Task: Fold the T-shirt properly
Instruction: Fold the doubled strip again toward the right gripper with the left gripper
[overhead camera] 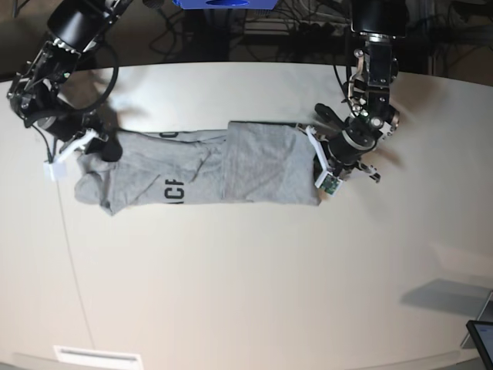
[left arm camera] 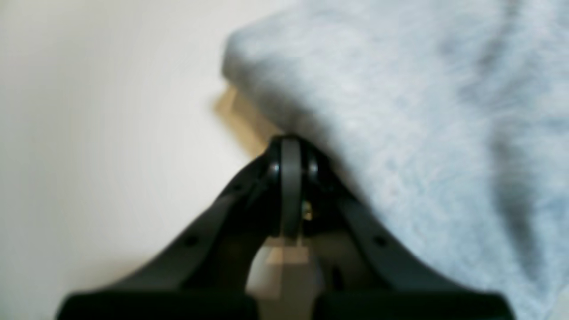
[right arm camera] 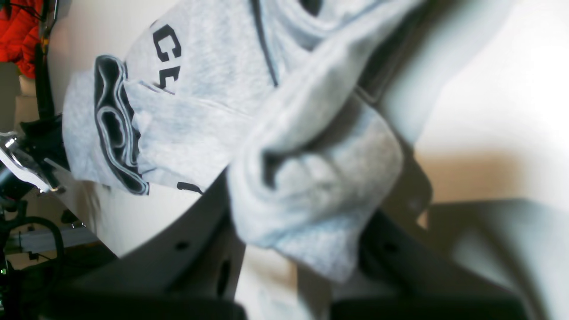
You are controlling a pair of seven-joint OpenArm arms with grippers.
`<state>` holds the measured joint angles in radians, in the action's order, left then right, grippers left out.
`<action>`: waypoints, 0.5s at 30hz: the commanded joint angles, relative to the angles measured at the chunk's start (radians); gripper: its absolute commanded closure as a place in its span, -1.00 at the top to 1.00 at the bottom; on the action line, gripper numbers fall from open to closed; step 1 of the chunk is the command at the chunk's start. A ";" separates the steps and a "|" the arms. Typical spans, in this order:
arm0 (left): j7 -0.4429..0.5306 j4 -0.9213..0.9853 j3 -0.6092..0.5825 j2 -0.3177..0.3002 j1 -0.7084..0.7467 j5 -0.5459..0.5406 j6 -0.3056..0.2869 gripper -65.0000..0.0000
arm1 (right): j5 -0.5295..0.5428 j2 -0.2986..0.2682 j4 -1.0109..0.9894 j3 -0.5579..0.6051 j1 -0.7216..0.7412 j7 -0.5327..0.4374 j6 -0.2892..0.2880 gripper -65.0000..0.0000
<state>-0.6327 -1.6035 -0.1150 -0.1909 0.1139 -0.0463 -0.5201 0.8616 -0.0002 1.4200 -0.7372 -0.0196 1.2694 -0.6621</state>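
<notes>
The heather-grey T-shirt [overhead camera: 254,166] lies stretched across the white table [overhead camera: 246,293], with one part folded over the middle and black lettering [overhead camera: 172,188] showing. At the shirt's left end in the base view, my right gripper [overhead camera: 104,146] is shut on a bunched wad of its cloth [right arm camera: 311,191]. The right wrist view shows more of the T-shirt [right arm camera: 209,66] and its lettering [right arm camera: 166,44] beyond. My left gripper [left arm camera: 291,149] is shut, its tip right at the edge of the T-shirt [left arm camera: 400,111]. No cloth shows between its fingers. In the base view it [overhead camera: 317,154] sits at the shirt's right edge.
A blue object [overhead camera: 219,3] stands beyond the table's far edge. A dark device corner [overhead camera: 481,339] shows at the bottom right. Something red [right arm camera: 22,31] hangs off the table in the right wrist view, above cables and a frame.
</notes>
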 commanded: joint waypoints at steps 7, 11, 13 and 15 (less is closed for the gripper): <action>-0.100 0.025 -0.044 0.057 -0.016 0.003 -0.030 -1.00 | 0.026 -0.047 0.072 -0.006 0.005 -0.013 -0.003 -1.00; -0.117 0.052 -0.045 0.069 -0.055 0.003 -0.030 -1.00 | 0.023 -0.068 0.160 -0.006 -0.018 -0.013 -0.003 -1.00; -0.117 0.052 -0.044 0.069 -0.058 0.003 -0.030 -1.00 | 0.023 -0.073 0.184 -0.006 -0.019 -0.013 -0.003 -1.00; -0.117 0.055 -0.045 0.069 -0.069 0.003 -0.030 -1.00 | 0.023 -0.088 0.216 -0.006 -0.030 -0.013 0.002 -1.00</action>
<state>-0.6807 -1.5608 -0.1558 -0.1219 0.0463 -0.0757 -0.5365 0.8570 -0.0708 1.6135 -0.7410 -0.0593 1.2774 -0.6601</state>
